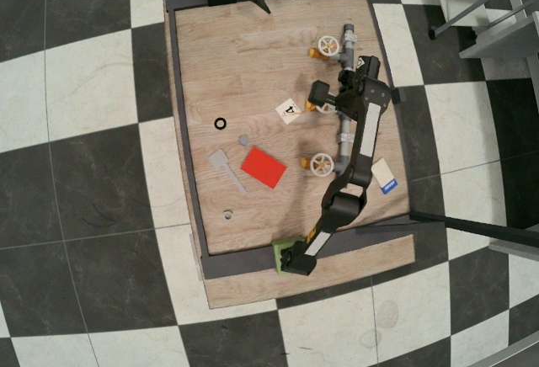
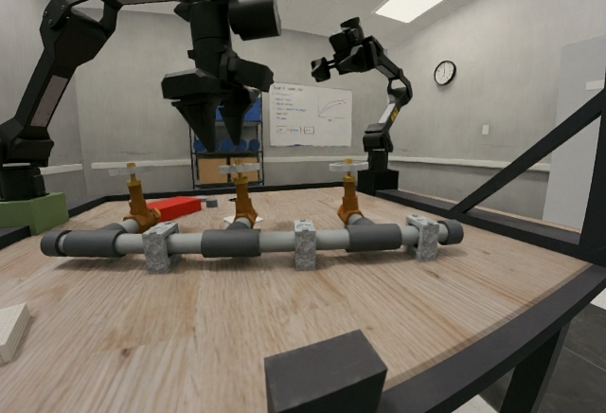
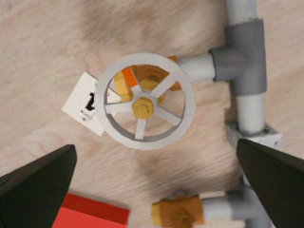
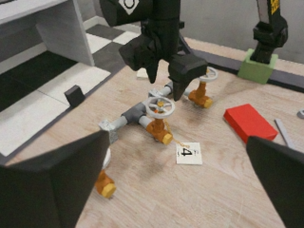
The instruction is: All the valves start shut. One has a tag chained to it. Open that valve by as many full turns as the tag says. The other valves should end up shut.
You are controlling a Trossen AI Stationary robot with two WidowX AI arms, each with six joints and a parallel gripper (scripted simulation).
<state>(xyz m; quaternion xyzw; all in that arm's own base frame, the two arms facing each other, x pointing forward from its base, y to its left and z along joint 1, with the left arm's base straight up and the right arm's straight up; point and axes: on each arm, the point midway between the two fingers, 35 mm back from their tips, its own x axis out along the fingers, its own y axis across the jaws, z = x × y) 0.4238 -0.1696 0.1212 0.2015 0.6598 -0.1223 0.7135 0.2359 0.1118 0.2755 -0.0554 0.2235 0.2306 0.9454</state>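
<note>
The tagged middle valve (image 1: 308, 105) (image 2: 242, 200) (image 3: 142, 108) (image 4: 158, 127) has a white wheel; one spoke bears an orange mark, pointing up-left in the left wrist view. A chained tag (image 1: 283, 110) (image 3: 85, 102) (image 4: 188, 159) reading 4 lies beside it. A second valve (image 1: 322, 164) (image 2: 136, 198) (image 4: 200, 95) stands toward the left arm's base, a third (image 1: 328, 45) (image 2: 349, 198) (image 4: 104, 182) toward the right arm. My left gripper (image 2: 224, 146) (image 3: 157, 148) (image 4: 163, 91) is open, pointing down above the middle wheel, not touching it. My right gripper (image 1: 283, 4) (image 4: 176, 139) is open and empty, away from the valves.
A grey pipe (image 1: 344, 147) (image 2: 281, 241) (image 3: 250, 114) joins the valves on stone-like clamps. A red box (image 1: 264, 167) (image 2: 178, 206) (image 3: 87, 214) (image 4: 249, 123), a grey scraper-like tool (image 1: 217, 159), a black ring (image 1: 215, 120) and a white-and-blue block (image 1: 382, 172) lie around.
</note>
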